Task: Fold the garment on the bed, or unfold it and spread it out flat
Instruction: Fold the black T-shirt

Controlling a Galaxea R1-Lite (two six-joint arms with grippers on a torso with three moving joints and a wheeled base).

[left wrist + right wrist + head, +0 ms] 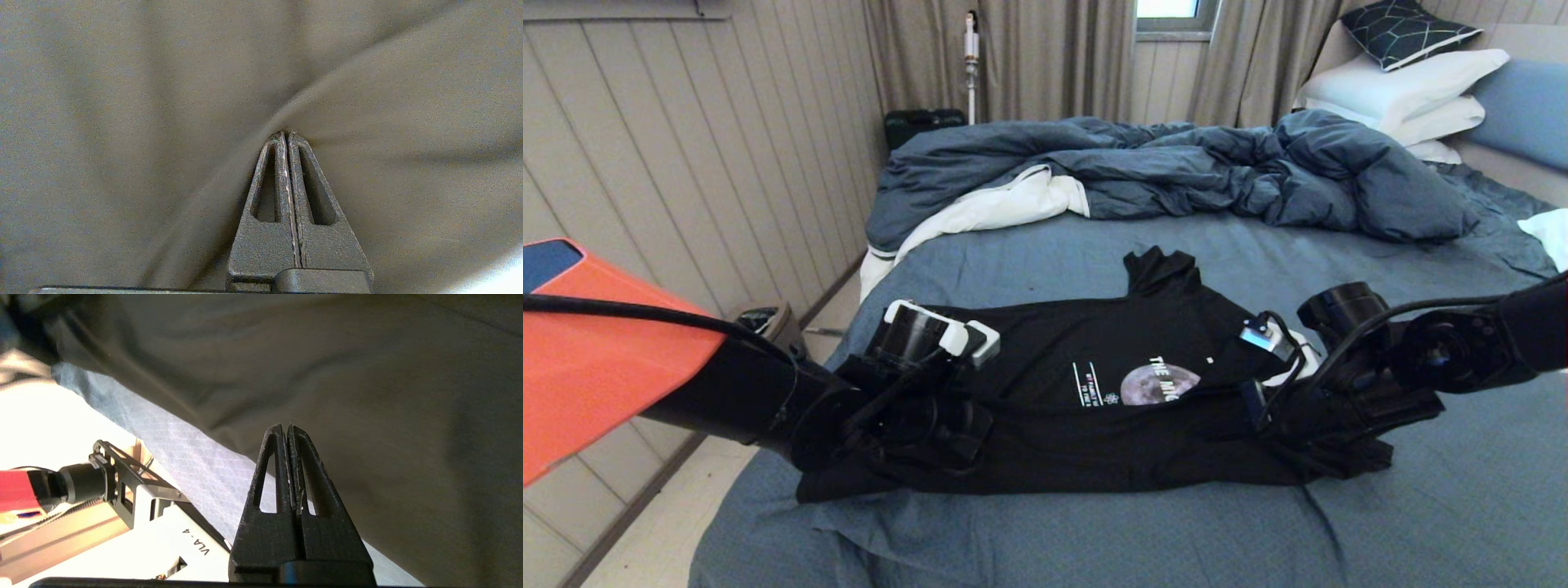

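The garment (1045, 351) is a black T-shirt with a grey moon print, lying sideways across the blue-grey sheet of the bed (1421, 506). A sleeve sticks up toward the duvet. The shirt's near part is doubled into a long band between my two grippers. My left gripper (943, 441) is at the band's left end. In the left wrist view this gripper (287, 134) is shut, with creases in the garment (163, 102) running out from its tips. My right gripper (1298, 445) is at the right end. In the right wrist view it (285, 426) is shut against the garment (367, 396), which lies on the sheet (184, 449).
A rumpled dark blue duvet (1176, 163) with white lining lies across the far half of the bed. White pillows (1405, 90) are stacked at the far right. A panelled wall and a small bin (768, 322) stand to the left. Bare sheet lies in front of the shirt.
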